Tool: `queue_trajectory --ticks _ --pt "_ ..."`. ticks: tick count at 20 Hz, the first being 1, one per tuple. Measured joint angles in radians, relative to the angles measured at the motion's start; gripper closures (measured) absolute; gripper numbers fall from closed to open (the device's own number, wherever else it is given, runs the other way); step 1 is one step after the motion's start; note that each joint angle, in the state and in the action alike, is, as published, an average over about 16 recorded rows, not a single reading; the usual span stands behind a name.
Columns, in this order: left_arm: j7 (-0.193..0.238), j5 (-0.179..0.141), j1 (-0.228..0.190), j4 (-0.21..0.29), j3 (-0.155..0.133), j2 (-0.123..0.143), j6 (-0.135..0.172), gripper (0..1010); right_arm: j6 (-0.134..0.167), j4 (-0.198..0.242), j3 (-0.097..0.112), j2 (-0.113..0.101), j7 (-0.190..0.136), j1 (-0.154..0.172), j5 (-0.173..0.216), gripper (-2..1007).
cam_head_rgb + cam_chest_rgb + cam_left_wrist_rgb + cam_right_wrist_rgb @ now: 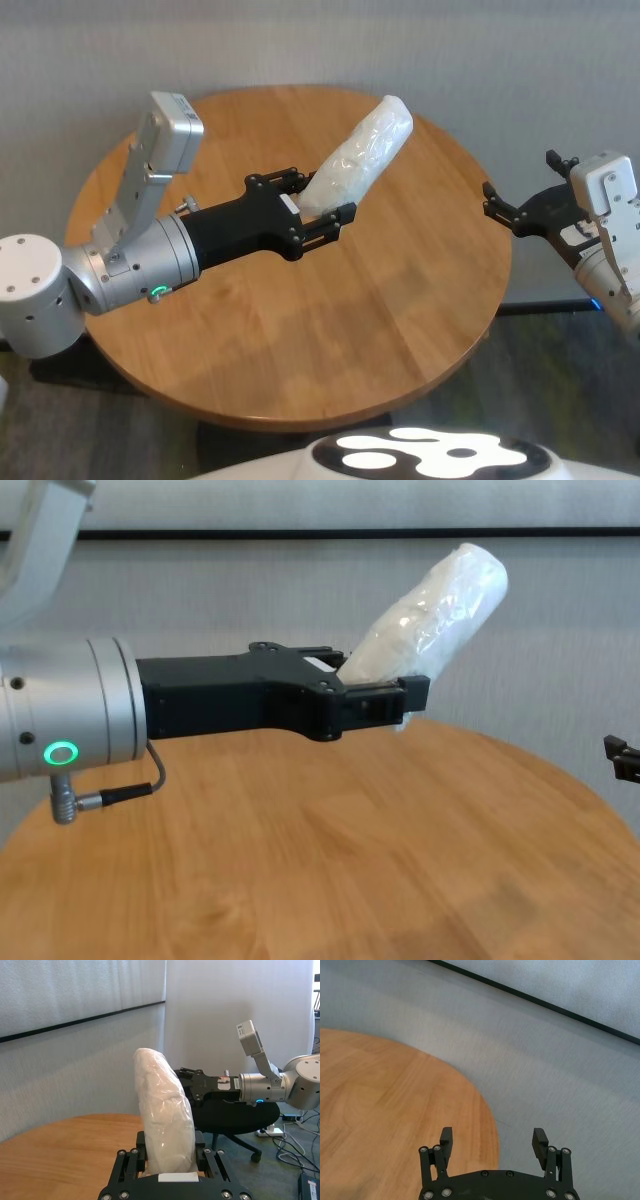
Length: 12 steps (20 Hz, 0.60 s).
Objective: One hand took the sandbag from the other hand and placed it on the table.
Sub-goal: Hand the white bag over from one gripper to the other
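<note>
Handover pending: white crinkly plastic sandbag clamped at its lower end in my left, green-ringed gripper.
Bag's long axis tilts up toward my right, blue-ringed gripper, fingers wide, well apart at the round wooden table edge.

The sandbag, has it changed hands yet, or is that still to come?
Not yet. The left gripper is shut on the sandbag, holding it up above the table. The right gripper is open at the table's right edge, apart from the bag. The handover and setting it down are both left.
</note>
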<state>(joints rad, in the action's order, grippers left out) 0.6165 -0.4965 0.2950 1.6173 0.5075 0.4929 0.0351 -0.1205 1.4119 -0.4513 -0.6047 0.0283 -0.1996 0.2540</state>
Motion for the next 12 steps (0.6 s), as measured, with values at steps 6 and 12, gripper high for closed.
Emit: queue_trajectory --ticks 6,12 --pt "0.003 0.002 0.000 0.000 0.000 0.000 0.000 430 0.000 0.000 0.000 0.000 0.000 0.000 0.000 2" --pt "0.004 0.003 0.000 -0.001 -0.001 0.000 0.000 430 0.000 0.000 0.000 0.000 0.000 0.000 0.000 2"
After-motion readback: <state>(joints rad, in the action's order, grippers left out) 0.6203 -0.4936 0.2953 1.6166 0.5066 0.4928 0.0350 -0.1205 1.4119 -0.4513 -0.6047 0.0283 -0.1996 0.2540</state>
